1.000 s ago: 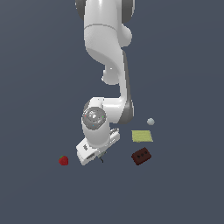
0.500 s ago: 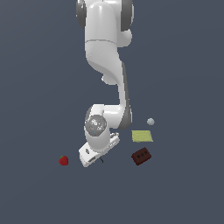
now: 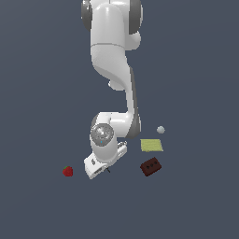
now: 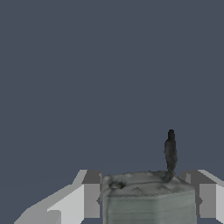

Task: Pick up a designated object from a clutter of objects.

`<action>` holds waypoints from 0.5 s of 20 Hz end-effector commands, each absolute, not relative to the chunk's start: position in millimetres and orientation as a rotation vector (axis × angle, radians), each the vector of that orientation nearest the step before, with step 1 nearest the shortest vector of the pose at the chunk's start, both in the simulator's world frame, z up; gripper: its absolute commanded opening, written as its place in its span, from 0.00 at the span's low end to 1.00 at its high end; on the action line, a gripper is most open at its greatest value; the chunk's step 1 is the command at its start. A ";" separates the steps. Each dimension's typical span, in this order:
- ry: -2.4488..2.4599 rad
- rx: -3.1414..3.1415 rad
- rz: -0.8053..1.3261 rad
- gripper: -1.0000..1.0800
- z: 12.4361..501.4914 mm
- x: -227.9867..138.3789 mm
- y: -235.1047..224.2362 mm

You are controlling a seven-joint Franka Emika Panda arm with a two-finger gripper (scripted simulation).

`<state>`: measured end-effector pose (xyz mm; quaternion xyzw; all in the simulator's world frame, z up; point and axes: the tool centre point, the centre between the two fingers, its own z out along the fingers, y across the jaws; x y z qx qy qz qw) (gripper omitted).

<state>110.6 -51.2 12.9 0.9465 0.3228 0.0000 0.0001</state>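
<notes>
A: The white Panda arm (image 3: 114, 70) is bent low in the exterior view, its gripper (image 3: 99, 169) just below the frame's centre, right down at the dark grey floor (image 3: 196, 70).

B: And the wrist view has the prize: the small grey-faced block with a thin dark stem (image 4: 148, 197) fills the bottom centre of the frame, sitting between the two pale fingers (image 4: 83, 199).

A: Fingers narrow, one on each flank of the block, close against it. Whether the pads are actually pressing, I can't tell.

B: So I'd judge we're at the grasp itself. Next move: make sure the squeeze is firm, then lift straight up.

A: (That stem pokes up near one finger, so a crooked lift could snag it.)

B: Now, the exterior view hides the block almost completely behind the hand; only a dark sliver shows at the gripper's tip.

A: But it gives us the neighbours the wrist camera misses. A red strawberry (image 3: 68, 171) at lower left of the frame, well apart from the gripper.

B: A dark brown holed brick (image 3: 151, 166) lower right of centre, a flat yellow-green pad (image 3: 151, 145) just above it, and a small grey ball (image 3: 160, 130) higher still.

A: All stand apart from the hand, so I'd expect a clean lift.
</notes>
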 end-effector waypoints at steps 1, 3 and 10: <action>1.015 2.973 0.000 0.00 12.7 110.7 -50.7; 1.014 2.973 0.000 0.00 12.8 110.8 -51.1; 1.014 2.973 0.000 0.00 20.4 105.5 -47.7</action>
